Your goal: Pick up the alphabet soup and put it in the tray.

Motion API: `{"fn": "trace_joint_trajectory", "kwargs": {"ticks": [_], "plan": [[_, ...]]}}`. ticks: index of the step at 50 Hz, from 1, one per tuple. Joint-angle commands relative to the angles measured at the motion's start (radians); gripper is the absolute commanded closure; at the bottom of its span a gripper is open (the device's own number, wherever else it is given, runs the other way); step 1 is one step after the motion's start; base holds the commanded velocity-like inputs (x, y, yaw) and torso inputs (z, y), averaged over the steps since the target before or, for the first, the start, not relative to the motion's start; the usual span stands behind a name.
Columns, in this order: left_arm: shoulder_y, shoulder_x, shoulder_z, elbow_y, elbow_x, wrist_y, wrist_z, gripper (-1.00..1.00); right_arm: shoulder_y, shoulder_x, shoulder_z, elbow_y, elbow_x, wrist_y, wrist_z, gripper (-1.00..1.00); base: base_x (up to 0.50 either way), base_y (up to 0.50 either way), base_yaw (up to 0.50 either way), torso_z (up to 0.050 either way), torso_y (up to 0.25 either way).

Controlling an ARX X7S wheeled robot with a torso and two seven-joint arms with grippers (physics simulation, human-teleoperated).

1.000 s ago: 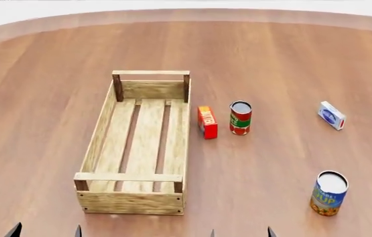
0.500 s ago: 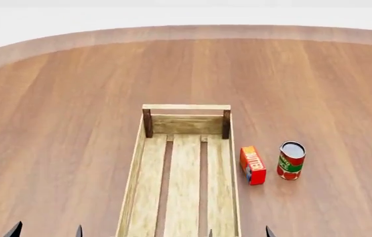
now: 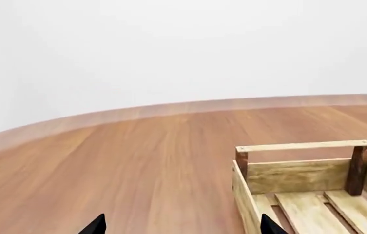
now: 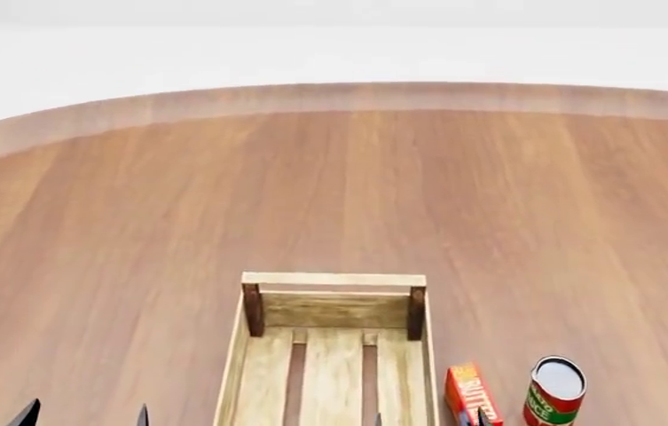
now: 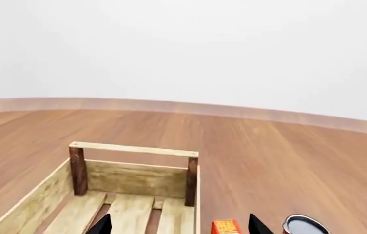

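Note:
The alphabet soup can is out of view in every current frame. The tray (image 4: 334, 280), a pale slatted crate with dark corner posts, shows only its far end at the bottom middle of the head view. It also shows in the left wrist view (image 3: 303, 146) and the right wrist view (image 5: 133, 149). My left gripper (image 4: 85, 419) is open and empty, only its fingertips showing at the bottom left, left of the tray (image 3: 183, 226). My right gripper (image 4: 428, 421) is open and empty over the tray's right side (image 5: 180, 226).
A red and green labelled can (image 4: 555, 395) stands right of the tray, also in the right wrist view (image 5: 305, 225). An orange box (image 4: 470, 399) stands between it and the tray (image 5: 227, 227). The brown table's curved far edge (image 4: 334, 96) lies beyond.
The head view has moved forward. The tray, orange box and red-green can slid down the frame. The alphabet soup and the blue-white box dropped out of view. Gripper tips kept their places.

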Motion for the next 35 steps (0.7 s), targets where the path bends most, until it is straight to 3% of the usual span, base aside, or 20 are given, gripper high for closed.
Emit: {"fn": "trace_joint_trajectory", "kwargs": {"ticks": [1,5,21,26,27,28,35], "plan": [[0.003,-0.008,0.01,0.006,-0.008,-0.002,-0.01,-1.0,0.001,0.008,-0.008,0.0,0.008,-0.003,0.01,-1.0,0.48,0.0,0.0,0.0,0.0],[0.002,-0.011,0.013,0.006,-0.01,-0.002,-0.013,-1.0,0.002,0.01,-0.012,0.001,0.012,-0.006,0.011,-1.0,0.35,0.0,0.0,0.0,0.0],[-0.01,-0.017,0.02,-0.009,-0.031,-0.003,-0.021,-1.0,-0.008,0.013,0.023,-0.04,0.012,0.11,0.105,-1.0,0.0,0.0,0.0,0.0,0.0],[-0.011,-0.019,0.023,-0.011,-0.035,-0.002,-0.024,-1.0,0.021,-0.037,0.144,0.019,0.028,0.176,0.275,-1.0,0.0,0.0,0.0,0.0,0.0],[-0.004,-0.022,0.024,-0.001,-0.035,-0.006,-0.026,-1.0,-0.003,-0.08,0.294,0.017,0.106,0.264,0.425,-1.0,0.0,0.0,0.0,0.0,0.0],[-0.004,-0.022,0.024,0.001,-0.036,-0.006,-0.026,-1.0,-0.007,-0.076,0.381,0.011,0.113,0.266,0.481,-1.0,0.0,0.0,0.0,0.0,0.0],[-0.004,-0.026,0.028,0.002,-0.04,-0.005,-0.031,-1.0,-0.02,-0.073,0.423,-0.004,0.149,0.271,0.519,-1.0,0.0,0.0,0.0,0.0,0.0]]}}
